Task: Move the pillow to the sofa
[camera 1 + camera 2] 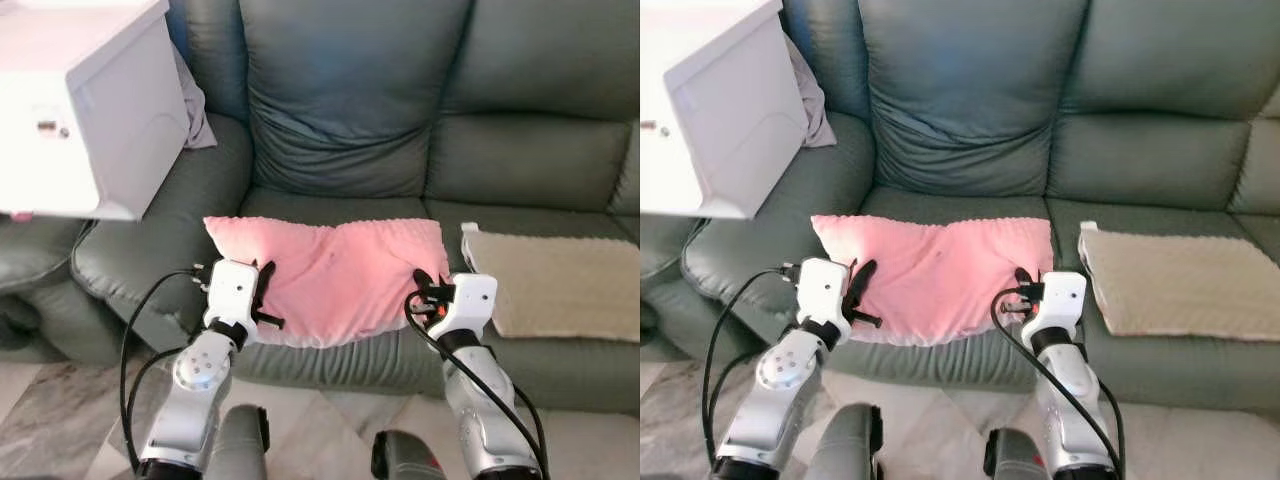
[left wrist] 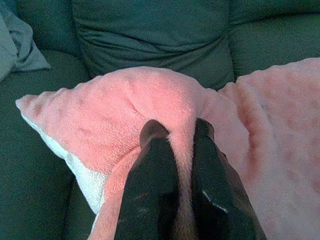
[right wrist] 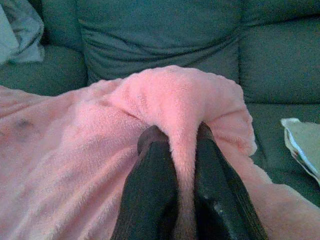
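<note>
A fluffy pink pillow (image 1: pixel 335 275) is held up above the seat of the dark green sofa (image 1: pixel 350 120), over its front edge. My left gripper (image 1: pixel 266 285) is shut on the pillow's left side, and a fold of pink plush is pinched between its black fingers (image 2: pixel 155 170). On the pillow's right side my right gripper (image 1: pixel 425 287) is shut on another fold (image 3: pixel 182 150) of the pillow. Both arms reach forward from the floor in front of the sofa.
A beige mat (image 1: pixel 555 285) lies on the right seat cushion, close to the pillow. A white box-like cabinet (image 1: pixel 85 105) stands over the left armrest, with grey cloth (image 1: pixel 195 105) behind it. Marble floor tiles (image 1: pixel 60 420) run in front of the sofa.
</note>
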Motion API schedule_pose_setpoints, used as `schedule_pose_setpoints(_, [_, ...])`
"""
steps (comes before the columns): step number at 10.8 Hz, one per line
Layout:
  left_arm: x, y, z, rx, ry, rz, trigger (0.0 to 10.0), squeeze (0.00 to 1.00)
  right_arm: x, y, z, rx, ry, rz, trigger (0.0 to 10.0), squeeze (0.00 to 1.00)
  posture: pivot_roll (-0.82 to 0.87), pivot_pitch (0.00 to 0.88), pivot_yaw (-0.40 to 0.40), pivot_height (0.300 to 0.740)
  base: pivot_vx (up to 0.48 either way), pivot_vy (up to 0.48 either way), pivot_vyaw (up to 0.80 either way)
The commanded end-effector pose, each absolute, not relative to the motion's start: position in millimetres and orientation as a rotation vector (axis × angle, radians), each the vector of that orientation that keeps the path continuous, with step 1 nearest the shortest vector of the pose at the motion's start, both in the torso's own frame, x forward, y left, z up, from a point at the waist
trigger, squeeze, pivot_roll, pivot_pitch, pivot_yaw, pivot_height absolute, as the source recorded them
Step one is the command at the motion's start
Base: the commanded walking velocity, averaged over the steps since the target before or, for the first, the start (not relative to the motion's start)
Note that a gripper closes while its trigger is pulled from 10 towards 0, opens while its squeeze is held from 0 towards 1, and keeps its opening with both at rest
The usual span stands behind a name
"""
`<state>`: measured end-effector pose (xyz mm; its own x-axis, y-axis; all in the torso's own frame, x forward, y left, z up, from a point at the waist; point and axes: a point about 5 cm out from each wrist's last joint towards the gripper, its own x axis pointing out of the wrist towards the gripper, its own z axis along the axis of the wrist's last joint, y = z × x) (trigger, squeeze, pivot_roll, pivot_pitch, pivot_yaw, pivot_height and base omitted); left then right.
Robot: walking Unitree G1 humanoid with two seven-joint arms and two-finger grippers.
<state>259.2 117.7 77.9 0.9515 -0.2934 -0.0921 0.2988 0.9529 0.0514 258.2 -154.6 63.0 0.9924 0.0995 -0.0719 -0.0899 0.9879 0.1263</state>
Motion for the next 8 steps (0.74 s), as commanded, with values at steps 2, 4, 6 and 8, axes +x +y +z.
schedule_pose_setpoints(2, [262.4, 108.7, 88.5, 0.051, 0.037, -0.332, 10.0, 0.0, 260.2, -160.7, 66.8, 0.12, 0.061, 0.079, 10.0, 0.0, 0.03, 0.0, 0.003, 0.652, 0.369, 0.0, 0.0])
schedule_pose_setpoints(4, [262.1, 109.0, 89.0, 0.05, 0.034, -0.331, 10.0, 0.0, 259.1, -160.6, 65.8, 0.116, 0.065, 0.08, 10.0, 0.0, 0.03, 0.0, 0.002, 0.652, 0.358, 0.0, 0.0])
schedule_pose_setpoints(6, [261.6, 108.9, 89.6, 0.046, 0.029, -0.327, 10.0, 0.0, 257.8, -161.0, 65.6, 0.115, 0.067, 0.08, 10.0, 0.0, 0.02, 0.0, 0.003, 0.652, 0.0, 0.0, 0.0])
schedule_pose_setpoints(8, [266.4, 113.5, 84.6, 0.07, 0.072, -0.317, 10.0, 0.0, 256.3, -164.8, 65.2, 0.118, 0.083, 0.06, 10.0, 0.0, 0.02, 0.0, 0.001, 0.652, 0.0, 0.0, 0.0])
